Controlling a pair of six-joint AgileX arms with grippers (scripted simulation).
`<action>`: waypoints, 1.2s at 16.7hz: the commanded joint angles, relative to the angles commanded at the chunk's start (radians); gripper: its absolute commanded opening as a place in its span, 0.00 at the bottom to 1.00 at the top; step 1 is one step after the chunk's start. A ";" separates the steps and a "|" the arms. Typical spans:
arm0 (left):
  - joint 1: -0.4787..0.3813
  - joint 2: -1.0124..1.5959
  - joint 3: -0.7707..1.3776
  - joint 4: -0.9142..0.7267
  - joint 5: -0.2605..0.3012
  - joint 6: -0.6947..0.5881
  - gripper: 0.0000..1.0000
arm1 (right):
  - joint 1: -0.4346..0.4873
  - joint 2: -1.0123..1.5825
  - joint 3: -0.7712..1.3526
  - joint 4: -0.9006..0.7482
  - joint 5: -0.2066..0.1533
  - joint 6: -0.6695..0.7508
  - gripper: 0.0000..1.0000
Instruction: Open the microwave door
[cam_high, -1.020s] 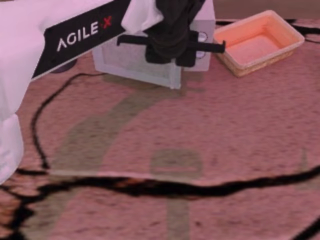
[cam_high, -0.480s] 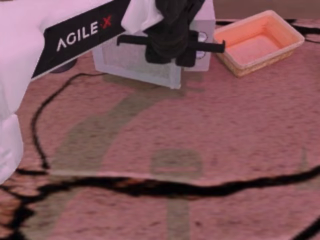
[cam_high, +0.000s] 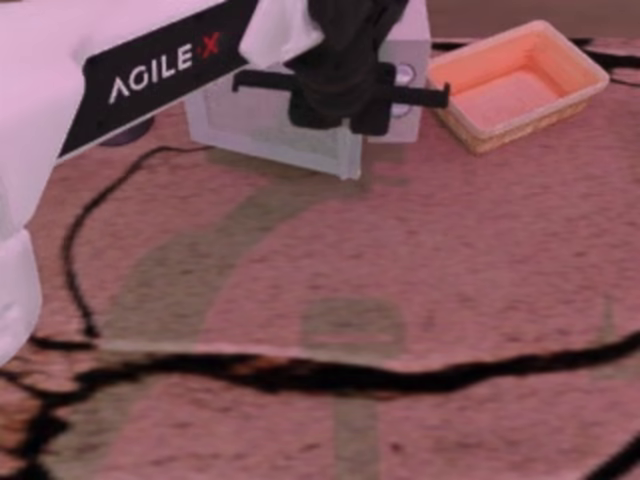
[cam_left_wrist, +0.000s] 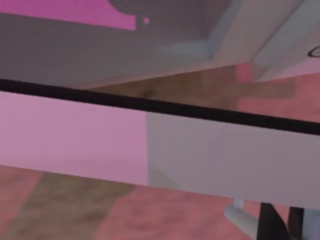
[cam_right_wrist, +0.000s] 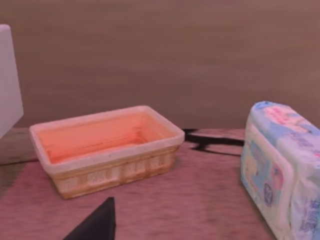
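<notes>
A pink-patterned worktop (cam_high: 480, 260) carries a white microwave (cam_high: 411, 45) at its far edge, a tan wicker basket (cam_high: 517, 83) just right of it, and a wipes pack (cam_right_wrist: 282, 165) nearby.

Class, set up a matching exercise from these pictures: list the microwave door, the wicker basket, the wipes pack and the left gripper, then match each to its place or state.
Things:
1. microwave door
2. wicker basket
3. wipes pack
4. left gripper

Places or states:
A. seen only in the right wrist view
B. over the microwave's front
C. swung partly open
D. empty, at the microwave's right

Pairs: 1-C, 2-D, 3-A, 4-B
</notes>
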 joint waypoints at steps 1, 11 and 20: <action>0.003 -0.013 -0.022 0.009 0.005 0.015 0.00 | 0.000 0.000 0.000 0.000 0.000 0.000 1.00; 0.018 -0.092 -0.136 0.069 0.045 0.096 0.00 | 0.000 0.000 0.000 0.000 0.000 0.000 1.00; 0.018 -0.092 -0.136 0.069 0.045 0.096 0.00 | 0.000 0.000 0.000 0.000 0.000 0.000 1.00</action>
